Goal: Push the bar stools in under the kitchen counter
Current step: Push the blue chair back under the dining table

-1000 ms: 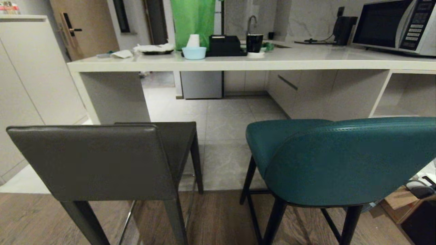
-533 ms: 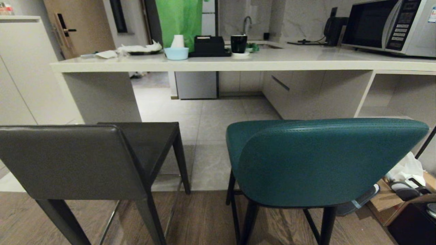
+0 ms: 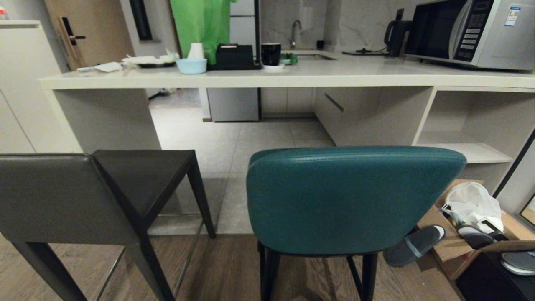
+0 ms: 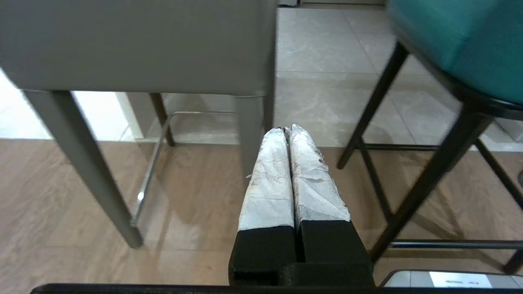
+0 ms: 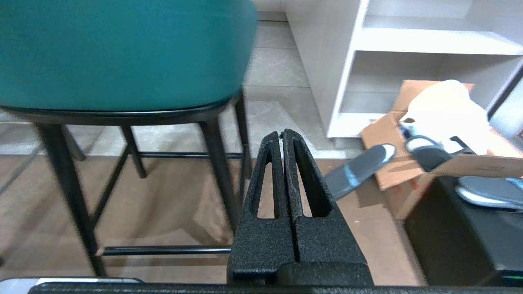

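both stools stand near, short of the desk [image 3: 292, 77] edge: grey stool [image 3: 83, 196] left, teal stool [image 3: 351, 200] centre, open floor beyond. left gripper [image 4: 287, 130] and right gripper [image 5: 282, 134] closed, empty, low behind them.

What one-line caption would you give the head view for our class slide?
Teal bar stool and dark grey bar stool stand pulled out from the kitchen counter, not yet pushed under.
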### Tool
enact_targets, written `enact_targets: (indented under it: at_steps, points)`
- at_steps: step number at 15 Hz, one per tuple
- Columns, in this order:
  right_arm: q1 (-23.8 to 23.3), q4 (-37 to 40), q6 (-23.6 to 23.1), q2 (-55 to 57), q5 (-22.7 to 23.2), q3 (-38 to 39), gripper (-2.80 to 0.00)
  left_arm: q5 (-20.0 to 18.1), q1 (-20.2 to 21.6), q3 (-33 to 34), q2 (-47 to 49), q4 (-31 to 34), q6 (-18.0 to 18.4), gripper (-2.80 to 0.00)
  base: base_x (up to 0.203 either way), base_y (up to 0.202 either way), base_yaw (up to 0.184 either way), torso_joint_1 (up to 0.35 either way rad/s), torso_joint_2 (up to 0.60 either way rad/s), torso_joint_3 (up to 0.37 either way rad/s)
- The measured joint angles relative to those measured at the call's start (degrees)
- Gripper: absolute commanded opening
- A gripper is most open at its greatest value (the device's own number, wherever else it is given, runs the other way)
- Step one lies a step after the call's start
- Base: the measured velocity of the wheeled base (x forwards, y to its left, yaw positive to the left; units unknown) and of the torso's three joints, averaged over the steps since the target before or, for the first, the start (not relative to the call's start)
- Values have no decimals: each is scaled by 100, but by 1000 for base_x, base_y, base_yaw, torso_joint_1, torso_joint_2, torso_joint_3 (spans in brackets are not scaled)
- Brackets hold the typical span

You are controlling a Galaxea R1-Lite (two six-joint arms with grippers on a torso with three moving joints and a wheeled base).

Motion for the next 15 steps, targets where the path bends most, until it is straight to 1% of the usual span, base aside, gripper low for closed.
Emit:
enact_targets:
  at_steps: [9, 10, 15]
  points:
    - [0, -12, -20, 0, 0, 11, -280, -4, 6, 0, 0, 0, 2, -280, 0, -186, 1, 2, 2, 2]
    - [2, -11, -23, 0, 0, 11, -280, -3, 6, 2, 0, -4, 2, -280, 0, -73, -3, 7, 2, 2]
    - [0, -11, -20, 0, 0, 11, -280, -4, 5, 4, 0, -4, 2, -280, 0, 0, 0, 0, 0, 0]
